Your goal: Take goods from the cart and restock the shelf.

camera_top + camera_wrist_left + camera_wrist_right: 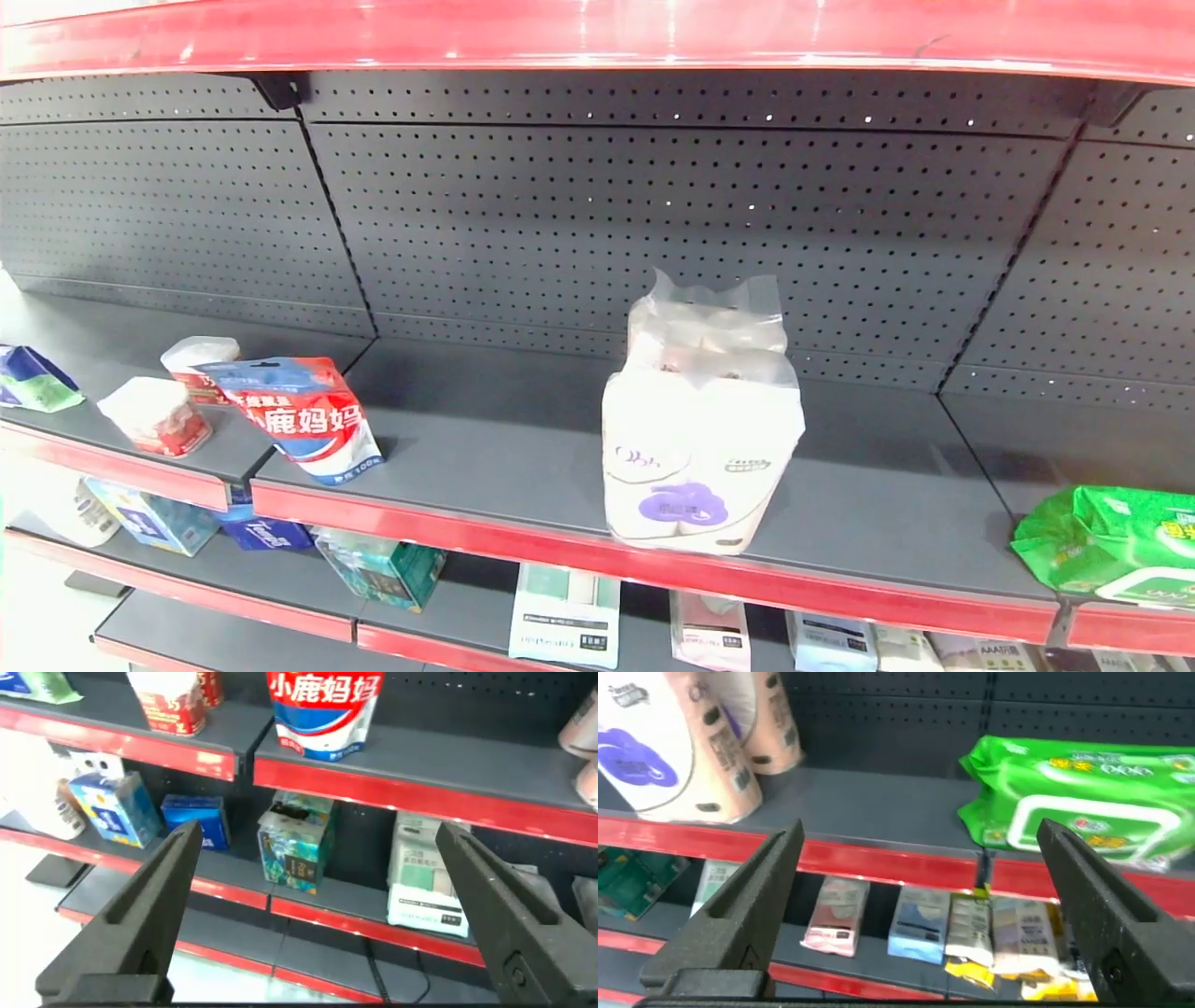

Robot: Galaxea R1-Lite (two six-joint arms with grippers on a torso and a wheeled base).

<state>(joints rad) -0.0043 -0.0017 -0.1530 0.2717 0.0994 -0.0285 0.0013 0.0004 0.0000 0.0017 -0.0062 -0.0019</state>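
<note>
Head view: the shelf [523,467] carries a toilet-roll pack [700,420] standing upright at its front edge. A pouch [299,420] stands at 9 o'clock from it, and a green wipes pack [1111,551] lies at 4 o'clock, well apart. Left wrist view: the left claw [318,924] is released and empty, fingers spread wide, in front of the shelving. The pouch and a teal box [297,845] on the tier beneath lie ahead of it. Right wrist view: the right claw [915,915] is likewise released and empty, facing the shelf edge between the toilet-roll pack and the green wipes pack. Handling estimate: the toilet-roll pack is probably light, bulky and compressible under slick film, so grip across its waist. The green wipes pack is probably soft and heavier, so clamp it across its short sides.
</note>
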